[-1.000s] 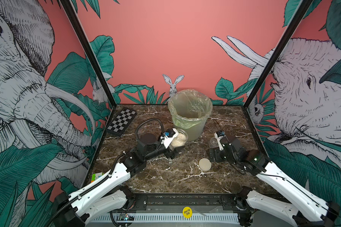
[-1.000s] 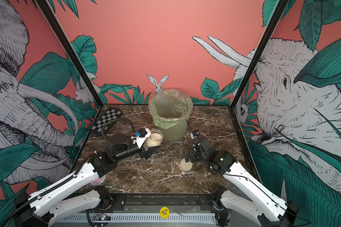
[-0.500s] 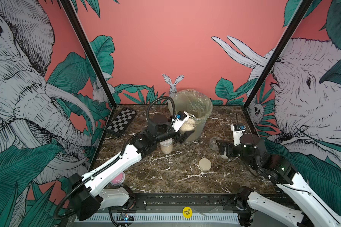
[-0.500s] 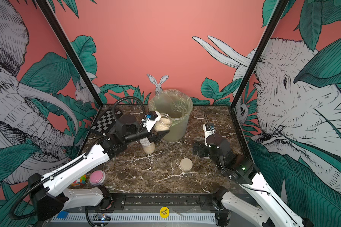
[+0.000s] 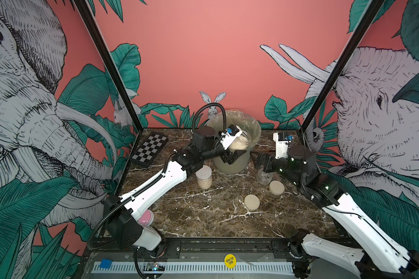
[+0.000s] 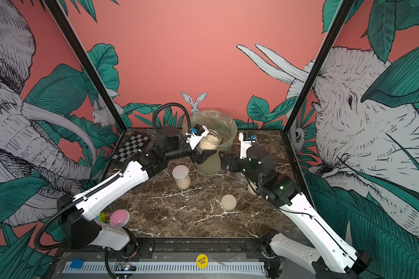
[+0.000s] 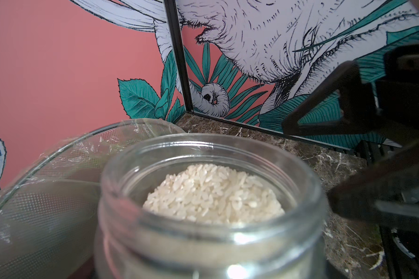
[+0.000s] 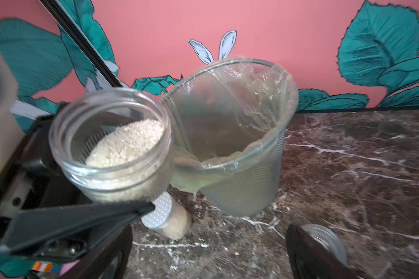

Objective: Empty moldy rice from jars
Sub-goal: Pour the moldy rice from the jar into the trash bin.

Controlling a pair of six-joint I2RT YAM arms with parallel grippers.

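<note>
Rice jar (image 5: 240,143) now lifted to bin (image 5: 256,129) rim, left fingers (image 5: 235,156) partly hidden

White shells (image 5: 160,184), black joints (image 5: 201,140), corrugated cable (image 5: 209,104)

The jar (image 7: 211,241) in the left gripper (image 5: 237,147) is cut off below its neck by the wrist view's edge, its near wall blurred. A lid (image 6: 251,189) under the arm of the right gripper (image 6: 226,161) is mostly hidden. The empty jar (image 8: 324,235) by its finger is blurred.

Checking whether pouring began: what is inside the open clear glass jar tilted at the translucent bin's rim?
Off-white rice grains, heaped below the mouth of the open clear glass jar, none spilling. Its bottom is covered by rice.
</note>
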